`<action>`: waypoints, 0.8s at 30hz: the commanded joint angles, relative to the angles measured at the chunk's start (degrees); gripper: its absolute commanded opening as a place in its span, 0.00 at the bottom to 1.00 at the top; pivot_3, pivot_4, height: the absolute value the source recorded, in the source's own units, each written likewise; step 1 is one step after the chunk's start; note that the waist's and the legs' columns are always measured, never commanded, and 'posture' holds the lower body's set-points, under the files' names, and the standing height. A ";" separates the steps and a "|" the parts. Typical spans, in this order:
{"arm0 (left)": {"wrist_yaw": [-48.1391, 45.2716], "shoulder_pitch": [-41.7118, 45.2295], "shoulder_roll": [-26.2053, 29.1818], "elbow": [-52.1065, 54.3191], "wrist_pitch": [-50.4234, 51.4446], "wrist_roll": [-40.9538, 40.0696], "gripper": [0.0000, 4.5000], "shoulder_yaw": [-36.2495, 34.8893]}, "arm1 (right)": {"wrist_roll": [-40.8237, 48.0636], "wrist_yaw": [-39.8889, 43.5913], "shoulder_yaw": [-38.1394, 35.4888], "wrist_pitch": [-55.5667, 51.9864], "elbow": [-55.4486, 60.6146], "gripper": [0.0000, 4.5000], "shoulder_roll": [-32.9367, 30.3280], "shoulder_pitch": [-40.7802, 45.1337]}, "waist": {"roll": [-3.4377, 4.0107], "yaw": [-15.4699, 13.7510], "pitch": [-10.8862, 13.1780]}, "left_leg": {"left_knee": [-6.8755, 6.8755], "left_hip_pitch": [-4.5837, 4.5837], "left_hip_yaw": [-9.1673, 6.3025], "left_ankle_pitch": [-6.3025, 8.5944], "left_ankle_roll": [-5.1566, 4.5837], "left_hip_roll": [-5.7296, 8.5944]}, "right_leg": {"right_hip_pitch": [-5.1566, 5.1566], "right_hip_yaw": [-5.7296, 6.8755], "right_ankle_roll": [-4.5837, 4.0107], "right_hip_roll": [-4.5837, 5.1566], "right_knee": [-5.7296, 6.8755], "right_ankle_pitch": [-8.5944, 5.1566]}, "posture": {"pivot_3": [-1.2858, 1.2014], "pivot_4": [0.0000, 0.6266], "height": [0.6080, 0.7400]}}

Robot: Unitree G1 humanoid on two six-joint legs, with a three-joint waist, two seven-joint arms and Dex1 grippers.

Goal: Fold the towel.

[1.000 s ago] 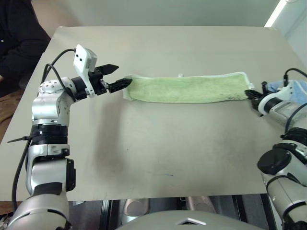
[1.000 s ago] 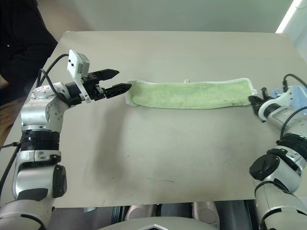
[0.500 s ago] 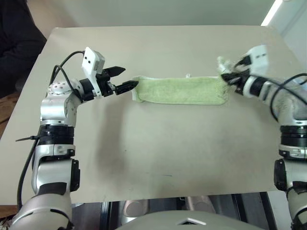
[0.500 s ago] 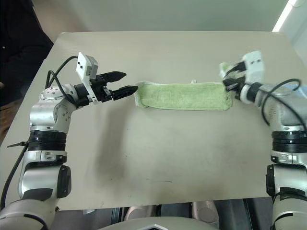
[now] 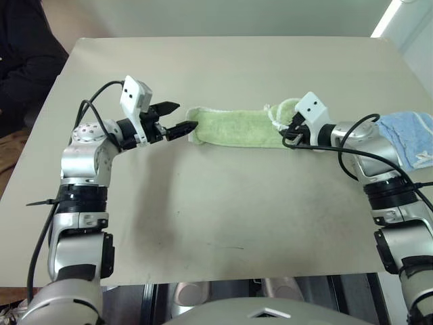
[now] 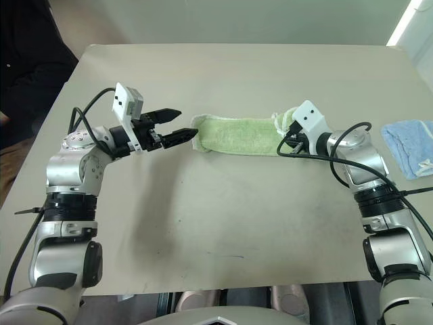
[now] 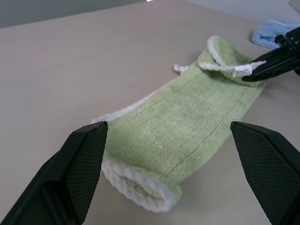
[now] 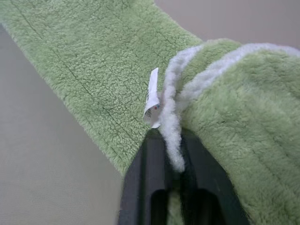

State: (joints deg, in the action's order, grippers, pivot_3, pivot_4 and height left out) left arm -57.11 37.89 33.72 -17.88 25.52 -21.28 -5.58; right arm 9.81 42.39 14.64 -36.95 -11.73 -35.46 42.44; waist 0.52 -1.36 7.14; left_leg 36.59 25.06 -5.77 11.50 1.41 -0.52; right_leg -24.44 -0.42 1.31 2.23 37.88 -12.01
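Fluffy terry towel (matt table)

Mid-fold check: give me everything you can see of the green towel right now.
The towel is light green terry cloth with white stitched edging, lying as a long, already-folded strip across the tan table. Its right end is lifted and curled back over the strip, with the white edge between the fingers of the right end effector, beside a small white tag. A white loop pokes out at the far edge. The left end lies flat, just ahead of the open left end effector.
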 commanded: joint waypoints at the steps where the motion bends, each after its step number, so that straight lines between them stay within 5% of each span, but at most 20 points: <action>1: 0.49 -0.41 0.50 3.13 0.53 -1.42 1.00 -1.43 | 2.03 1.90 -3.82 0.06 2.58 0.36 0.58 0.45 | 0.00 0.00 0.00 | 0.00 0.00 0.00 0.00 0.01 0.00 | 0.00 0.00 0.00 0.00 0.00 0.00 | 0.52 0.24 1.00; 9: 1.33 -1.42 0.32 5.03 1.89 -2.56 1.00 -1.52 | 7.42 4.02 -10.19 -3.27 10.72 0.97 -0.45 -3.48 | -0.02 -0.12 0.00 | 0.01 0.00 0.01 -0.19 0.37 0.01 | 0.03 0.01 -0.02 0.00 0.00 -0.01 | 0.52 0.24 1.00; 11: 3.18 -2.39 -0.81 6.96 4.34 -4.98 1.00 -3.31 | 10.36 2.24 -16.40 -4.79 10.14 0.99 -0.55 -3.41 | -0.02 -0.10 0.00 | 0.01 -0.01 0.00 -0.19 0.36 0.00 | 0.04 0.01 -0.02 0.00 0.01 -0.01 | 0.52 0.24 1.00; 15: 7.51 -4.18 -3.74 11.05 8.96 -9.05 1.00 -5.76 | 7.82 -3.94 -19.67 -3.20 3.35 0.80 0.56 -1.52 | -0.04 -0.12 -0.01 | 0.02 -0.02 0.01 -0.29 0.53 0.01 | 0.05 0.01 -0.01 0.01 0.03 -0.01 | 0.52 0.24 1.00; 24: 17.93 -10.08 -9.74 22.88 18.88 -18.05 1.00 -9.01 | 4.53 -3.65 -17.66 7.34 -8.38 0.06 5.33 1.35 | -0.03 0.09 -0.01 | -0.02 -0.16 0.02 -0.24 0.48 -0.02 | 0.12 0.02 -0.02 0.01 0.07 -0.01 | 0.52 0.24 1.00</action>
State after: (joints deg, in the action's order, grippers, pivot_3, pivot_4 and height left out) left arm -41.23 28.27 24.48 1.34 42.65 -36.54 -12.49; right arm 14.38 37.84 -2.95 -32.24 -20.52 -30.30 41.65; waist 0.49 -1.27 7.13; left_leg 36.58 24.92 -5.75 11.26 1.90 -0.53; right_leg -24.32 -0.40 1.29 2.24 37.95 -12.02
